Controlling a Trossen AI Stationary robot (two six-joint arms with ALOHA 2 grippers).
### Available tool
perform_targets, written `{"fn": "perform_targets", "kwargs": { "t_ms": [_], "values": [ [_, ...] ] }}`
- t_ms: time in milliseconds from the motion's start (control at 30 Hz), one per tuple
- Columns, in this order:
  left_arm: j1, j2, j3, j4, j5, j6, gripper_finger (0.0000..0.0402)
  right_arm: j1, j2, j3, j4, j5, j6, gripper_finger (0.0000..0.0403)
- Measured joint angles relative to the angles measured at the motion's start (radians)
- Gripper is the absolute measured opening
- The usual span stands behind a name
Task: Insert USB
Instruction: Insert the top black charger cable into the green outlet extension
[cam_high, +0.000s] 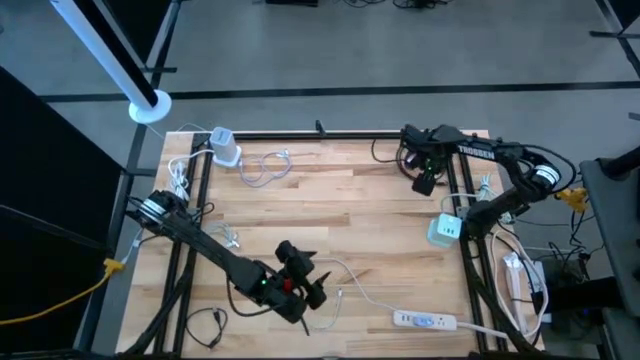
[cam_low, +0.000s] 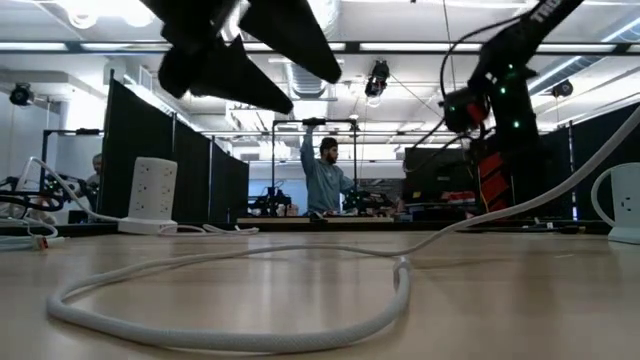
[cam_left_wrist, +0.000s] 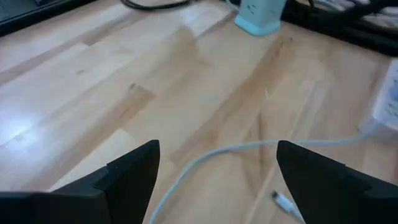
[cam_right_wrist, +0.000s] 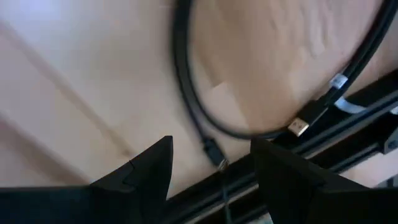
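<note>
— Where does it all sit on the counter (cam_high: 340, 200)?

— Left arm reaches along the near edge; right arm is far off at the back corner over black cables. The left tool (cam_high: 308, 283) is spread wide, holding nothing. The right tool (cam_high: 425, 180) is part open, also empty.

— And the plug?

— The white cable (cam_high: 360, 292) runs from the power strip (cam_high: 425, 320) toward the left tool. Its USB plug (cam_left_wrist: 283, 201) lies flat just ahead of that tool, so I'd say the left arm is nearer.
</note>
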Motion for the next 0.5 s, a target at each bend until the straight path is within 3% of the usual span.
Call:
{"fn": "perform_targets", "kwargs": {
  "t_ms": [133,500],
  "values": [
    [0.064,-0.002,-0.012,0.014,0.002,0.066,0.0312,-0.034,0.009,-0.036,0.112,-0.076,-0.066,0.0199],
    [0.230,-0.021,0.009,0.153,0.109,0.409,0.0312,-0.028,0.177,-0.038,0.174,-0.070,-0.113,0.0188]
  ]
}}
